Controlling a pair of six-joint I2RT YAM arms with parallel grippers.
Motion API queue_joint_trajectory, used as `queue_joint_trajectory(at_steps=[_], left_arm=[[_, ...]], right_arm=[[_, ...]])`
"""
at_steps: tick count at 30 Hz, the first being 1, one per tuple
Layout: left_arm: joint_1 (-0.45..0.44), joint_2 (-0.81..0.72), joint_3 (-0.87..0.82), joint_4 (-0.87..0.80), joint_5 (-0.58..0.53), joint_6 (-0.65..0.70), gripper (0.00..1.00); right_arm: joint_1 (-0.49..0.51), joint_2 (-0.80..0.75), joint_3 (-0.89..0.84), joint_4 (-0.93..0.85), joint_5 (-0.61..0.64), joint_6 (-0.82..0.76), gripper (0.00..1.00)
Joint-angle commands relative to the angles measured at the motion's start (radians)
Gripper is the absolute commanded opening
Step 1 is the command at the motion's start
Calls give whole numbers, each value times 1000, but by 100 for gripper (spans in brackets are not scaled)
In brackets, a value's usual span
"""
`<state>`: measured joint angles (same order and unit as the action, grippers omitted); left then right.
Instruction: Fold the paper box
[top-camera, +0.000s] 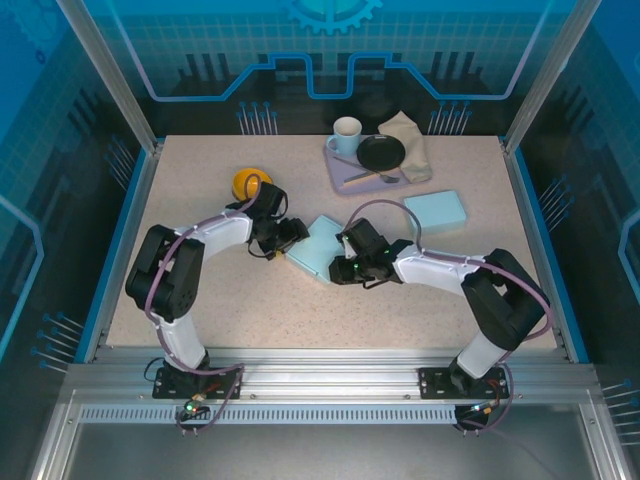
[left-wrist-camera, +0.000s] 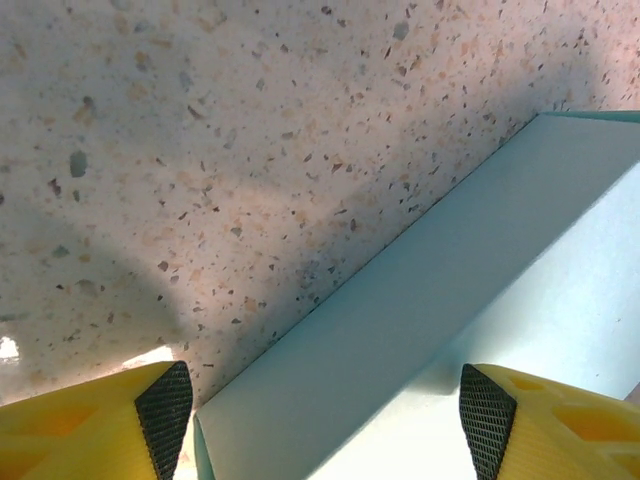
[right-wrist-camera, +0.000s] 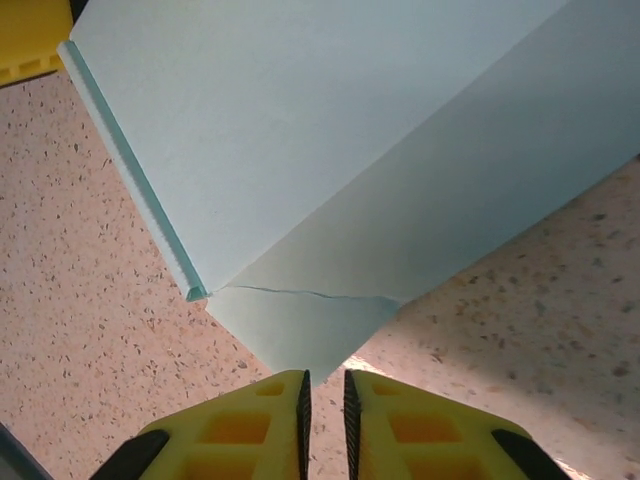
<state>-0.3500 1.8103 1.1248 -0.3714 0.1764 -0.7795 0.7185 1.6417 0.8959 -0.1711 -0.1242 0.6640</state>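
One speckled table (top-camera: 300, 320) carries the scene. Near its middle lies the paper box (top-camera: 318, 243), light blue and turned slantwise to the table's edges. The left gripper (left-wrist-camera: 325, 405) stands at the left side of the box with its jaws released and wide apart. In the left wrist view, one long straight wall of the box runs diagonally between them. The right gripper (right-wrist-camera: 325, 385) is at the near right corner of the box, its jaws almost together with only a thin slit left. A pointed flap (right-wrist-camera: 300, 330) of the box aims straight at this slit. Whether the flap is pinched, I cannot tell.
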Motion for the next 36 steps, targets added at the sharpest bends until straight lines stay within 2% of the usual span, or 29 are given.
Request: queue_joint_trajectory(at_steps=[1, 13, 22, 28, 36], left_arm=[[-12, 14, 29, -5, 2, 17, 74], [-45, 6, 11, 15, 11, -20, 74], [-76, -21, -36, 36, 11, -66, 74], [-106, -43, -94, 32, 16, -156, 74], [-175, -60, -200, 134, 73, -302, 74]], right_arm=[[24, 29, -11, 34, -22, 59, 18], [35, 16, -79, 69, -14, 167, 16], [39, 45, -72, 89, -17, 186, 16], [39, 59, -86, 153, -21, 236, 16], [48, 78, -59, 237, -62, 239, 16]])
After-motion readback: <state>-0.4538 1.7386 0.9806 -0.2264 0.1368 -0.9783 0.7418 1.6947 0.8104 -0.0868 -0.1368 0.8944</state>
